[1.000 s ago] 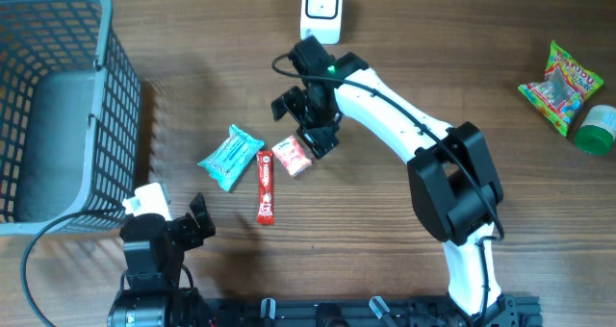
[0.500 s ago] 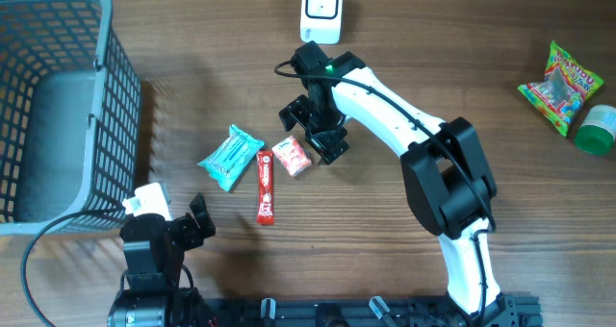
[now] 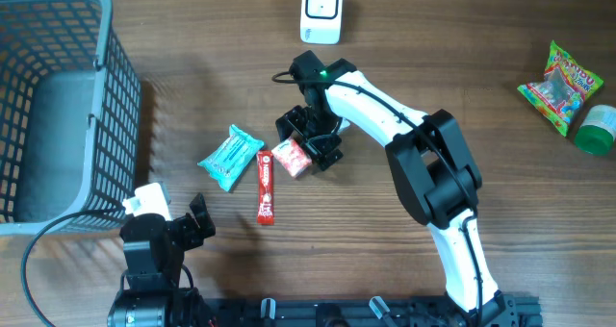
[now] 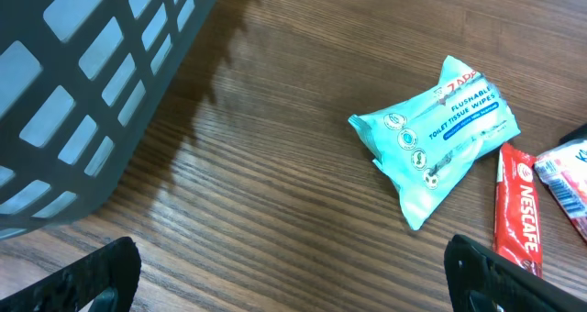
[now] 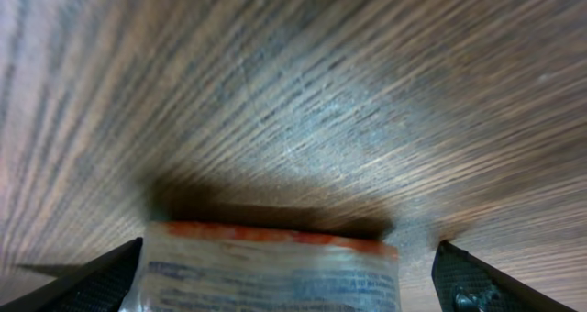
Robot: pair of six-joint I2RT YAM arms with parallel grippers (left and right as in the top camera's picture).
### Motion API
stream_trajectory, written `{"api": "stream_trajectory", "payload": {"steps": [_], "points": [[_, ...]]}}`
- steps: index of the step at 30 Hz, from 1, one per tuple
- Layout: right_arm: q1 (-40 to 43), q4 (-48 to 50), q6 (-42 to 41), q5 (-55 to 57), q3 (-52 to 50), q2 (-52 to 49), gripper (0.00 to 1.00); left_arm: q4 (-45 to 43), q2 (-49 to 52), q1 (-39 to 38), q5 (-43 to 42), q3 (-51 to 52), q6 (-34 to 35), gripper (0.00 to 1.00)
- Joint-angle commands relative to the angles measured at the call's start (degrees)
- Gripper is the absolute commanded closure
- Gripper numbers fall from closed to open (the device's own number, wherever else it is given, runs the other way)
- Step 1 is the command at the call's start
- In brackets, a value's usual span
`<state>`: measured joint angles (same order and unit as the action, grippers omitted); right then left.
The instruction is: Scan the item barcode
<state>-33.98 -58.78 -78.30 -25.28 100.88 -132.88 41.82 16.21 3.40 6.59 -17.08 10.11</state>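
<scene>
The right pincer stands wide over the packet, which lies on the bench between its fingertips. The scanner sits at 12 o'clock from the packet. The left pincer, also wide and holding nothing, is at 8 o'clock.

Surface: a wooden counter fills every view, edge to edge.
Colour: mid-brown, streaked with darker lines.
Grain: fine and straight, running left to right in the overhead view.
Finish: smooth, with a faint pale sheen.
Light: soft and even from above.
Shadows: short, blurred, lying close beside whatever casts them.
</scene>
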Motion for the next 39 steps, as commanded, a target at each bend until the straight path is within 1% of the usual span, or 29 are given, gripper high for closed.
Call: {"api": "stream_trajectory", "payload": {"steps": [1,5,6,7,9,11,12,15,18,21,24,30,31,32,36,39], "points": [[-0.5,-1.9,3.8,2.8,-0.1,-3.4,0.08,-0.1,-0.1,0.0,0.6,0.2,-0.7,0.00],[-0.5,-4.1,6.4,8.2,-0.1,-3.4,0.26,-0.1,-0.1,0.0,0.6,0.2,-0.7,0.00],[-0.5,-4.1,7.6,9.7,-0.1,-3.4,0.33,-0.1,-0.1,0.0,0.6,0.2,-0.7,0.00],[-0.5,-4.1,8.3,10.5,0.0,-3.4,0.37,-0.1,-0.1,0.0,0.6,0.2,-0.7,0.00],[-0.5,-4.3,10.2,11.1,0.0,-3.4,0.43,-0.1,-0.1,0.0,0.6,0.2,-0.7,0.00],[-0.5,-5.1,10.9,11.1,0.0,-3.4,0.52,-0.1,-0.1,0.0,0.6,0.2,-0.7,0.00],[-0.5,-5.3,11.4,11.1,0.0,-3.4,0.54,-0.1,-0.1,0.0,0.6,0.2,-0.7,0.00],[-0.4,-6.3,14.3,11.1,0.4,-3.0,0.56,-0.1,-0.1,0.0,0.6,0.2,-0.7,0.00],[0.1,-10.1,19.0,9.7,2.2,-1.9,0.56,-0.1,-0.1,0.0,0.6,0.2,-0.7,0.00],[1.5,-13.6,27.4,5.0,4.2,-0.3,0.56,-0.2,-0.1,0.0,0.6,0.2,-0.7,0.00],[3.7,-17.6,37.7,-1.2,4.9,1.4,0.55,-0.2,-0.1,0.0,0.6,0.2,-0.7,0.00],[7.2,-26.3,53.4,-11.6,4.9,2.1,0.55,-0.1,-0.1,0.0,0.6,0.2,-0.7,0.00],[7.5,-27.5,54.9,-12.4,4.9,2.1,0.55,-0.1,-0.1,0.0,0.6,0.2,-0.7,0.00],[8.0,-30.2,57.4,-13.3,4.9,2.1,0.55,-0.2,-0.1,0.0,0.6,0.2,-0.7,0.00],[8.2,-33.6,61.5,-13.6,4.9,2.1,0.55,-0.1,-0.1,0.0,0.6,0.2,-0.7,0.00],[8.2,-33.6,61.6,-13.8,4.9,2.2,0.55,-0.1,-0.1,0.0,0.6,0.2,-0.7,0.00]]}}
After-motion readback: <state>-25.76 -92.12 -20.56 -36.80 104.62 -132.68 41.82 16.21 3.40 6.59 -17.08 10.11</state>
